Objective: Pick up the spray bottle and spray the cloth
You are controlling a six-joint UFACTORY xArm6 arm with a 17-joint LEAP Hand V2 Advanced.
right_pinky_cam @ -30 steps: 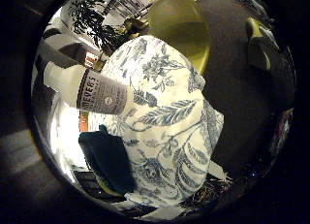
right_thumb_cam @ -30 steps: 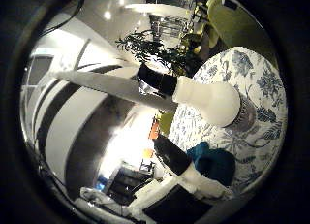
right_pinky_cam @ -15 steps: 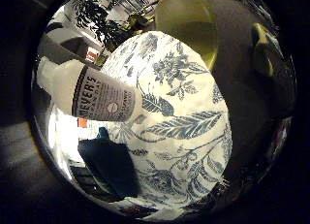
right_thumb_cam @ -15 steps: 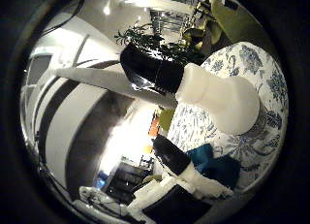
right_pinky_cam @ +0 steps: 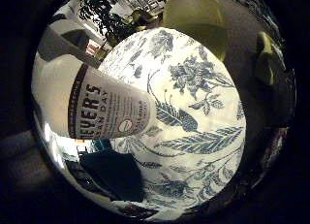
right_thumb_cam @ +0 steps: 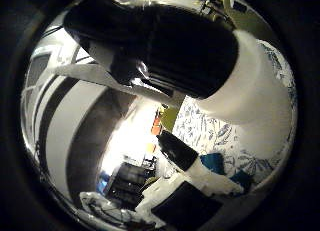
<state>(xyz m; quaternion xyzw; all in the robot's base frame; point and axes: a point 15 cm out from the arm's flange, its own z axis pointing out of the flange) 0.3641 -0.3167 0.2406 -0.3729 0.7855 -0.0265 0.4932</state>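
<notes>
The spray bottle, white with a dark-banded label, rests with its base on the floral tablecloth and fills much of the little finger side view. Its black spray head and white shoulder loom very close in the thumb side view. A dark blue cloth lies crumpled on the tablecloth beside the bottle. Of my right hand, one black-tipped white finger reaches out past the bottle, straight and not touching it; the hand is open.
The round table is covered by the blue-and-white floral tablecloth. A yellow-green chair stands at its far side and another off to one side. A dark leafy plant stands behind the bottle.
The bottle has grown much larger in both views, so the palm has come closer to it. The spray head now fills the thumb side view. The cloth lies where it was.
</notes>
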